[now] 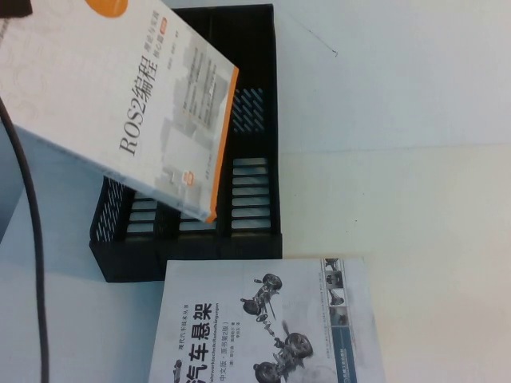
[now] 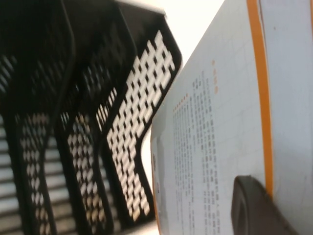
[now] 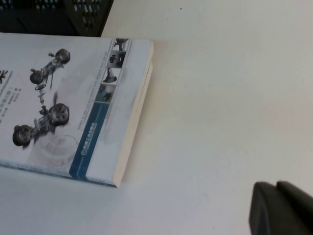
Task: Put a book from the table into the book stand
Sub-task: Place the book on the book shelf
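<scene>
My left gripper (image 2: 254,205) clamps the ROS2 book (image 1: 136,104) tilted above the book stand (image 1: 247,231); my right gripper (image 3: 281,208), fingers closed, hovers over bare table.

ROS2 book (image 1: 136,96) tilted above book stand (image 1: 247,223), far-left; 2nd book (image 1: 263,327) flat on table (image 1: 415,159), in front of stand.

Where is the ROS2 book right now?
In the high view the ROS2 book is on the left, tilted above the black stand, held by the left pincer. The right pincer hovers over bare table.
</scene>
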Available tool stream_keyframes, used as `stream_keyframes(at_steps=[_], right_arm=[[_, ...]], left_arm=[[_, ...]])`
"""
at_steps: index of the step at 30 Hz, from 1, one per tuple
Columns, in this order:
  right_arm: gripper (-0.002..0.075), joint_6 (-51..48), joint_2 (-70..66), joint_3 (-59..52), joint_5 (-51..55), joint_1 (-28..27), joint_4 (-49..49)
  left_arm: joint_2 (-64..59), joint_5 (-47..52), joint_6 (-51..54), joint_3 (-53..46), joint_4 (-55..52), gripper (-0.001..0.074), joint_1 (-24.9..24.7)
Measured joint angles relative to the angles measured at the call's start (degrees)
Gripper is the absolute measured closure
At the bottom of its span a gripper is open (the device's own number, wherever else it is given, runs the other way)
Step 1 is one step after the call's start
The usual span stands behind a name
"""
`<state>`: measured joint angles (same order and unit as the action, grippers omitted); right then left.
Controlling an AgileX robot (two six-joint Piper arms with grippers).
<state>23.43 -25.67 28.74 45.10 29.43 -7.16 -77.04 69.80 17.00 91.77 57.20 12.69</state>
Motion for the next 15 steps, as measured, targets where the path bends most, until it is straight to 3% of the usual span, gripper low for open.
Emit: stream_keyframes(at_steps=[7,15], right_arm=[[0.0726,0.0,0.0,0.0,-0.2,0.0,0.0],[0.0726,0.0,0.0,0.0,-0.2,0.0,0.2]], left_arm=[[-7.6,-4.4,-3.9,9.0,-2.7,0.0631,-4.1],[-14.9,-9.4,-11.9,17.7,-17.9,0.0631,-16.9]])
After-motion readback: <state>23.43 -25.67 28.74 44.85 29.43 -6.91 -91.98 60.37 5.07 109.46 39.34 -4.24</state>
